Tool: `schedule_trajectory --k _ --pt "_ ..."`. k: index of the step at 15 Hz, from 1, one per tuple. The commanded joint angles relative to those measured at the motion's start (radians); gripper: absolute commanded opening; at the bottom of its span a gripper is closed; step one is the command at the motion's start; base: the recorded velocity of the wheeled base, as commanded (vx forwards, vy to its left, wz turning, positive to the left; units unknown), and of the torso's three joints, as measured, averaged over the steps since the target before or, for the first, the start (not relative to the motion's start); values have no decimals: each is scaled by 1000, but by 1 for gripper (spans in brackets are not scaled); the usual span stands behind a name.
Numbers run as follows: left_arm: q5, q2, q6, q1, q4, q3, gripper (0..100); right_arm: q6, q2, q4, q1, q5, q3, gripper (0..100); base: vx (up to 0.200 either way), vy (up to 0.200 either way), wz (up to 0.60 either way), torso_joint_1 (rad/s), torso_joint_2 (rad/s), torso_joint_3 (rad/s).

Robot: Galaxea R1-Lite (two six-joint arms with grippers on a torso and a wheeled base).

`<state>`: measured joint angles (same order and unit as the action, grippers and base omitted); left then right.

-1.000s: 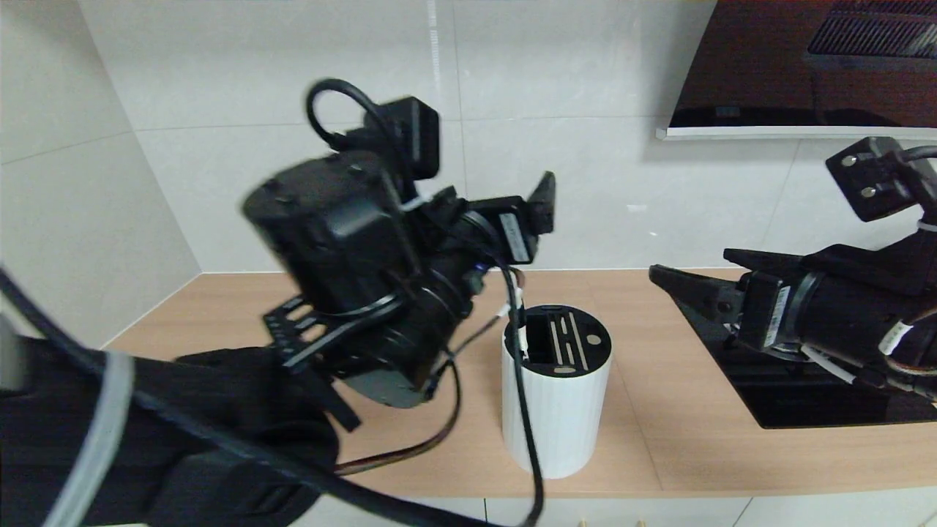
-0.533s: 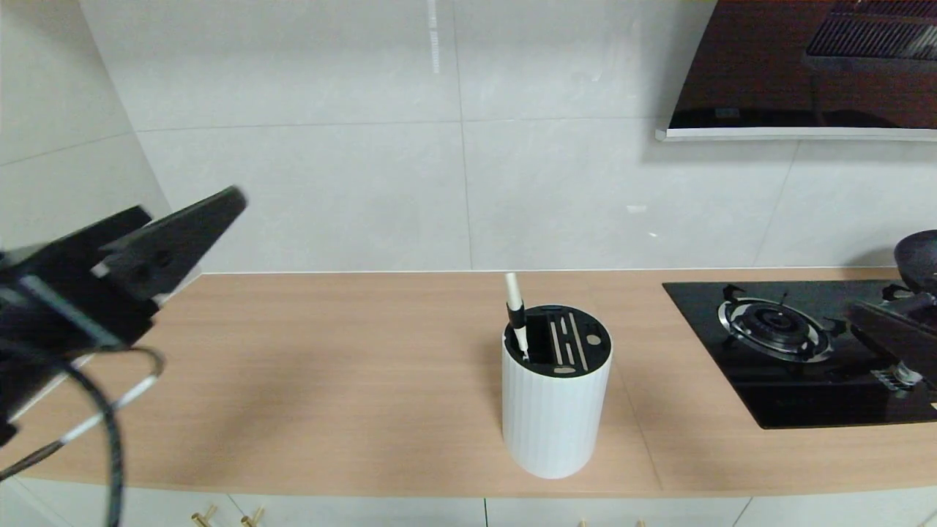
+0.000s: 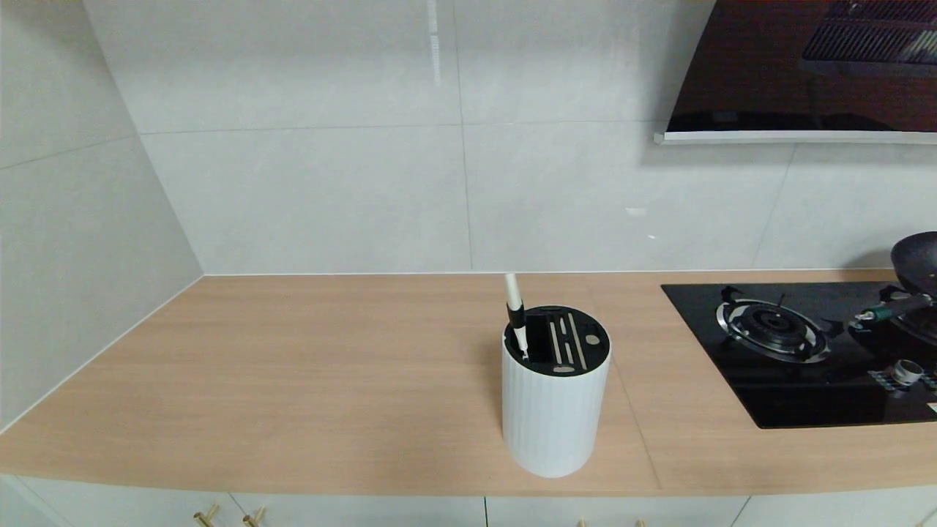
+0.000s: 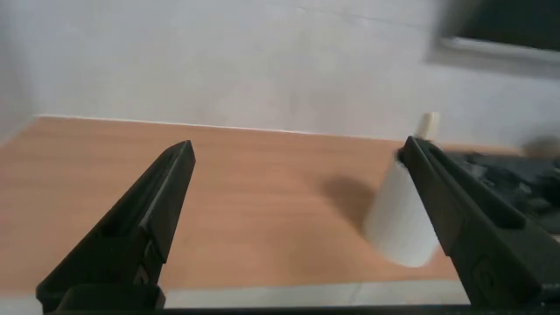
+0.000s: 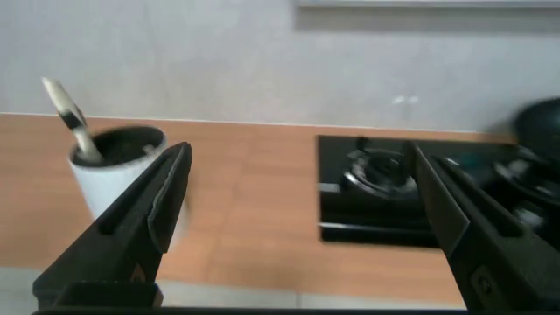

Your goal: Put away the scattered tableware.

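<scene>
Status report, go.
Left gripper open, right gripper open, both empty. Utensil standing in white holder. Stove with pan apart, on holder's right.

It's a home kitchen: a black glass gas hob (image 3: 776,395) sits in a wood-look countertop (image 3: 329,380), with an angled range hood (image 3: 805,73) above and a pale tiled wall (image 3: 329,183) behind. There's a dark pan (image 3: 916,260) at the hob's right edge, brass cabinet handles (image 3: 252,518) below, and a white utensil holder (image 3: 555,417) on the counter.
</scene>
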<state>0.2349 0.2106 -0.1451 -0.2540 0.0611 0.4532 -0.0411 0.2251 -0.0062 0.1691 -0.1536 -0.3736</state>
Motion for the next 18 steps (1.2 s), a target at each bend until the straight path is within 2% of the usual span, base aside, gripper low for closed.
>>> schedule_trajectory --k 1,3,4,5,6,7,8,9,10,11,12,13,14,15,17,18 --pt "98 -116 -7 52 19 -4 100 0 -124 22 -60 -9 15 100 0 0 0 0 0 0" --pt "115 -114 -5 108 17 -24 100 -6 -162 22 -146 8 22 100 0 0 0 0 0 0" --pt "129 -116 -8 141 16 -37 100 -6 -211 43 -178 66 39 100 0 0 0 0 0 0" --pt "139 -120 -11 182 17 -53 100 -6 -224 48 -175 57 55 100 0 0 0 0 0 0" --pt "121 -172 -2 233 23 -79 100 -3 -224 45 -175 17 55 100 0 0 0 0 0 0" --pt "83 -211 24 248 26 -117 100 -5 -224 45 -175 -3 55 100 0 0 0 0 0 0" --pt "93 -211 42 248 9 -162 100 -3 -224 45 -175 -4 59 100 0 0 0 0 0 0" --pt "106 -211 36 248 -10 -195 100 -2 -224 45 -175 -3 82 100 0 0 0 0 0 0" --pt "87 -211 47 248 -18 -251 100 -3 -224 43 -175 -1 128 100 0 0 0 0 0 0" --pt "57 -211 59 248 -29 -297 100 -2 -224 32 -175 -3 167 100 0 0 0 0 0 0" --pt "-8 -211 81 248 -67 -381 100 -2 -224 -31 -175 -3 251 100 0 0 0 0 0 0" --pt "-40 -211 88 248 -116 -447 100 -5 -224 -109 -175 -1 318 100 0 0 0 0 0 0" --pt "-58 -211 87 248 -110 -453 100 -13 -222 -186 -175 0 374 100 0 0 0 0 0 0" --pt "-75 -211 84 248 -98 -453 100 -19 -222 -204 -175 3 374 100 0 0 0 0 0 0" --pt "-111 -211 94 248 -95 -453 100 -19 -224 -144 -175 16 374 100 0 0 0 0 0 0" --pt "-157 -211 127 248 -84 -453 100 -19 -224 -83 -175 31 374 100 0 0 0 0 0 0"
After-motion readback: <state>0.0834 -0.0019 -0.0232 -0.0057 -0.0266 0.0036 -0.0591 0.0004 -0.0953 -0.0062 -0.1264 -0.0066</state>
